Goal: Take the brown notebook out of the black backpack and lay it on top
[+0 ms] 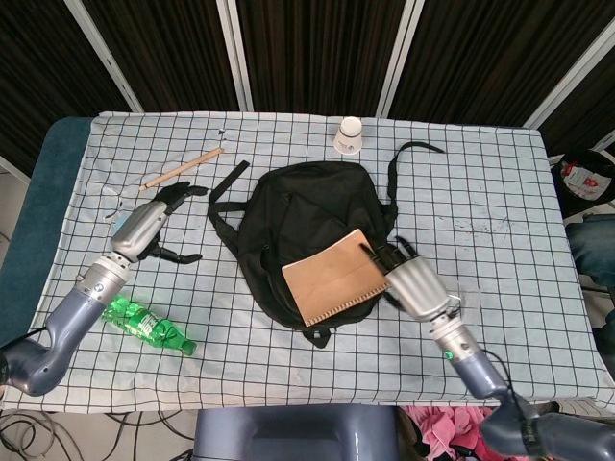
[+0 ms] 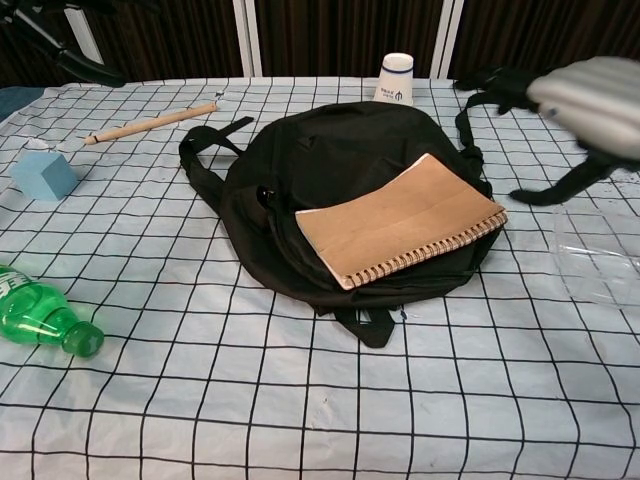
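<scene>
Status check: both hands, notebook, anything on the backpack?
Right hand open, beside the brown spiral notebook, not holding it. Left hand open over the checked tablecloth. Notebook flat on the black fabric backpack. Nothing else on it.

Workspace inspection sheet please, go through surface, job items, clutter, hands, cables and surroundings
Surface: table under a white cloth with a black grid.
Job's things: brown notebook lies flat on the black backpack, spiral edge toward the near side.
Clutter: green bottle lying down, blue block, wooden stick, paper cup, clear plastic piece.
Hands: left hand open, off the backpack; right hand open beside the notebook, holding nothing.
Cables: some on the floor below the table.
Surroundings: dark panels behind.
</scene>
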Action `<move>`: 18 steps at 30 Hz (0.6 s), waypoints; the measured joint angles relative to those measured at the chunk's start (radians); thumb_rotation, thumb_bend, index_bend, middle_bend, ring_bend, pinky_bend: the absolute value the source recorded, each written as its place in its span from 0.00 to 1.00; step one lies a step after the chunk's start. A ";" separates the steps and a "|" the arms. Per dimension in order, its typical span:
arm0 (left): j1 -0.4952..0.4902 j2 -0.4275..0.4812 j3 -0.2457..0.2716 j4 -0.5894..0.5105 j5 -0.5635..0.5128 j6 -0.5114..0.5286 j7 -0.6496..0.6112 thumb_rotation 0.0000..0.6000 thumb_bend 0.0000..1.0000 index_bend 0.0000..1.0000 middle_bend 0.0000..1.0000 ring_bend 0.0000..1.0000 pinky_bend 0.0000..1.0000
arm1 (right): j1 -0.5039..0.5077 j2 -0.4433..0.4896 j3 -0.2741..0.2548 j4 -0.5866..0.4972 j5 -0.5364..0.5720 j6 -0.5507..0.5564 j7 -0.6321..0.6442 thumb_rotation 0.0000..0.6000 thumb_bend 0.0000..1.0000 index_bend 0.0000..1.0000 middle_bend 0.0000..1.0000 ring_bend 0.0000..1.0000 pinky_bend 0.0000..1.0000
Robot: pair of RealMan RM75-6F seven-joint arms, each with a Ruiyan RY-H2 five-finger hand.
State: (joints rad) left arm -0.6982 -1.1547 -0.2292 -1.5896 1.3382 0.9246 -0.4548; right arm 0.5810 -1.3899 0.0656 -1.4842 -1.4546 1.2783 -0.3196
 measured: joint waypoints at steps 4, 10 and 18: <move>0.047 0.022 0.025 -0.036 0.012 0.079 0.117 1.00 0.07 0.14 0.16 0.00 0.00 | -0.070 0.141 0.035 0.037 0.107 0.021 0.057 1.00 0.19 0.00 0.02 0.22 0.14; 0.155 0.047 0.074 -0.087 0.016 0.246 0.347 1.00 0.07 0.14 0.14 0.00 0.00 | -0.186 0.240 0.061 0.122 0.181 0.075 0.170 1.00 0.20 0.00 0.06 0.22 0.13; 0.345 0.048 0.161 -0.086 0.037 0.475 0.460 1.00 0.07 0.14 0.13 0.00 0.00 | -0.296 0.274 0.015 0.106 0.112 0.182 0.272 1.00 0.20 0.00 0.06 0.21 0.13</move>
State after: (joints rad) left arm -0.3531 -1.1069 -0.0685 -1.6757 1.3755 1.4000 0.0052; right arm 0.2847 -1.1155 0.0810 -1.3787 -1.3424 1.4600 -0.0479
